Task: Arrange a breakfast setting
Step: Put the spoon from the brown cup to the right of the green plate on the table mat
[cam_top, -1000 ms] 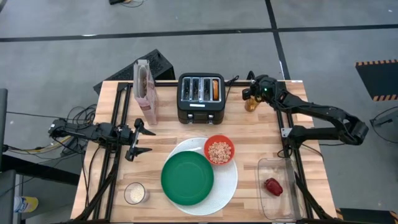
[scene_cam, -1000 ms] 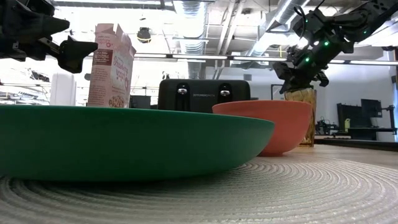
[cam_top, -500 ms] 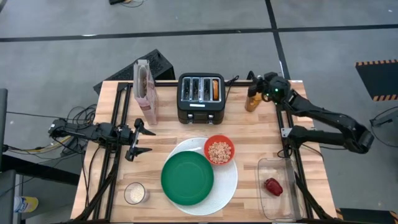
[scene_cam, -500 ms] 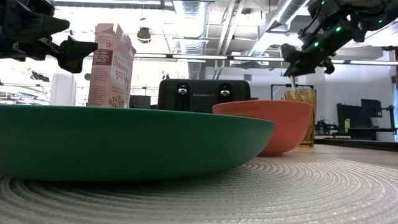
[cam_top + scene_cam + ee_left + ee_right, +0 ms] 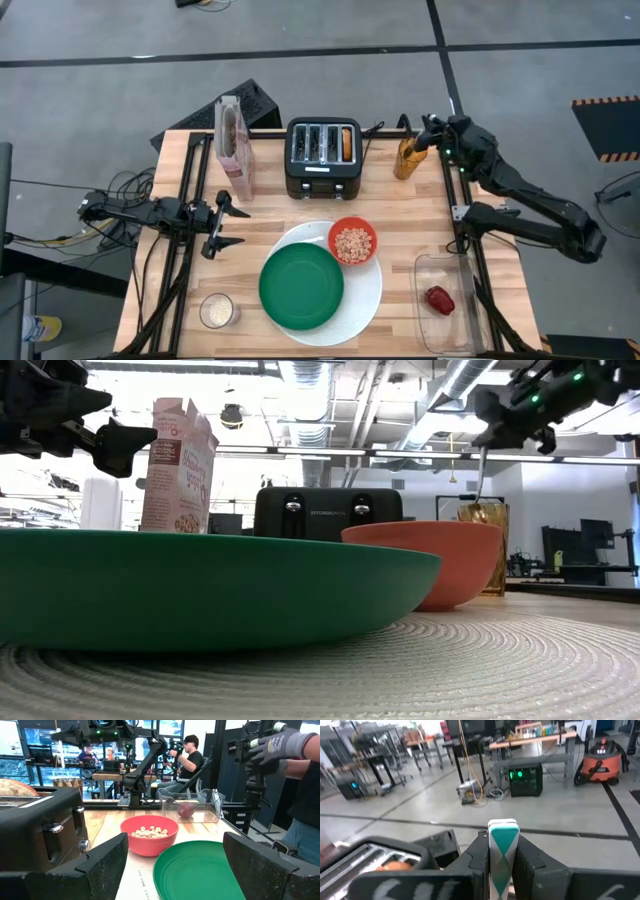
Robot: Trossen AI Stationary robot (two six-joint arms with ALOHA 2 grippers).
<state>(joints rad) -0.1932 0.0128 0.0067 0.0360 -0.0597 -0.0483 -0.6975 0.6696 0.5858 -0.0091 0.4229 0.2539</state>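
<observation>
spoon (image 5: 503, 851) in right end effector (image 5: 432, 136), apparently above glass (image 5: 405, 160)

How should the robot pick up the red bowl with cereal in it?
Pinch the red bowl by its rim, coming straight down. It sits upright with cereal inside, so keep it level. The side away from the green plate looks freest; either tool could try.

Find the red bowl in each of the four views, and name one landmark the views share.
High: bowl right of centre, on the white placemat.
Low: right of centre, behind the green plate.
Left wrist: centre.
Right wrist: not in view.
Landmark: toaster.
</observation>
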